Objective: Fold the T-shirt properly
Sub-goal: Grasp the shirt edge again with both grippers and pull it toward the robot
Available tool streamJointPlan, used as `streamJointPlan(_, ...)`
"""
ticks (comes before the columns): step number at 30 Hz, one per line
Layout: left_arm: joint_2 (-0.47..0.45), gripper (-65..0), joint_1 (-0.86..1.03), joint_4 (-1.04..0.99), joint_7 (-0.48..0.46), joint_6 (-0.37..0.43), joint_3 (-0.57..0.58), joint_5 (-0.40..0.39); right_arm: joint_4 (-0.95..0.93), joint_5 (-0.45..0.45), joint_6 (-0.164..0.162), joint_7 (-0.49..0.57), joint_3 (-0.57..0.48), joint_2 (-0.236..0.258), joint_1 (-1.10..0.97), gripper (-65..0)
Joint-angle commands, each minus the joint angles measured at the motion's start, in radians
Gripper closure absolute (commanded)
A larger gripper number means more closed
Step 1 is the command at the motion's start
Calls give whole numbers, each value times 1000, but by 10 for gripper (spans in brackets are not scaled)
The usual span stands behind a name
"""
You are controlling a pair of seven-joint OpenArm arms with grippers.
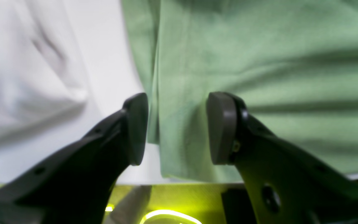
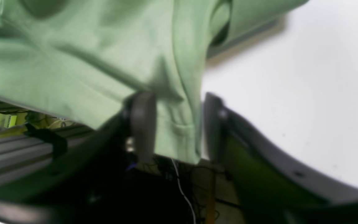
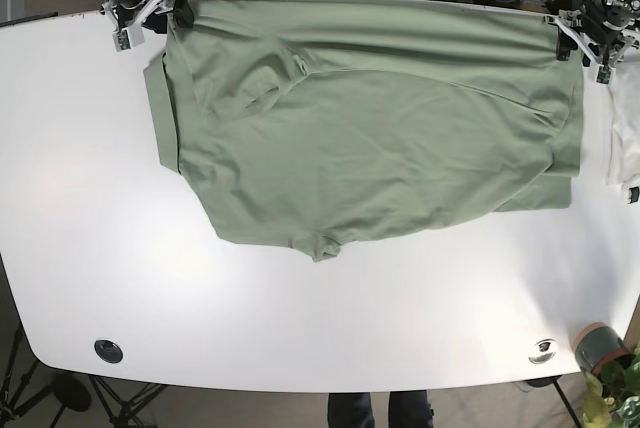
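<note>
Green T-shirt (image 3: pixel 370 138) lies spread on the white counter (image 3: pixel 300 318), long axis left-right in the base view, far hem along the counter's back edge. Left gripper (image 1: pixel 177 129): jaws parted, straddling the shirt's edge. Right gripper (image 2: pixel 177 127): jaws parted around a corner fold, not clamping it.

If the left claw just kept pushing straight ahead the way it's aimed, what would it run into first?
Probably the green T-shirt: its folded edge already lies between the left gripper jaws, which stand open. Depth is hard to judge, so whether cloth and pads already touch is unclear.
</note>
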Motion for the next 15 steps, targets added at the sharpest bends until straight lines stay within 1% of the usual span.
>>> streamJointPlan(1, -21, -294, 2, 53, -7, 2, -10, -12, 31, 19, 6, 20, 8, 9, -10, -330)
streamJointPlan(3, -21, -294, -4, 80, 27, 2, -10, -14, 57, 19, 6, 20, 6, 7, -8, -344)
streamJointPlan(7, -24, -294, -7, 131, 71, 2, -12, -14, 113, 19, 1, 20, 2, 7, -8, -346)
streamJointPlan(11, -21, -293, -32, 189, 73, 2, -10, -14, 152, 18, -2, 20, 6, 9, 25, -346)
streamJointPlan(15, -20, -293, -88, 197, 73, 2, -5, -14, 152, 11, -2, 18, 6, 16, 81, -346)
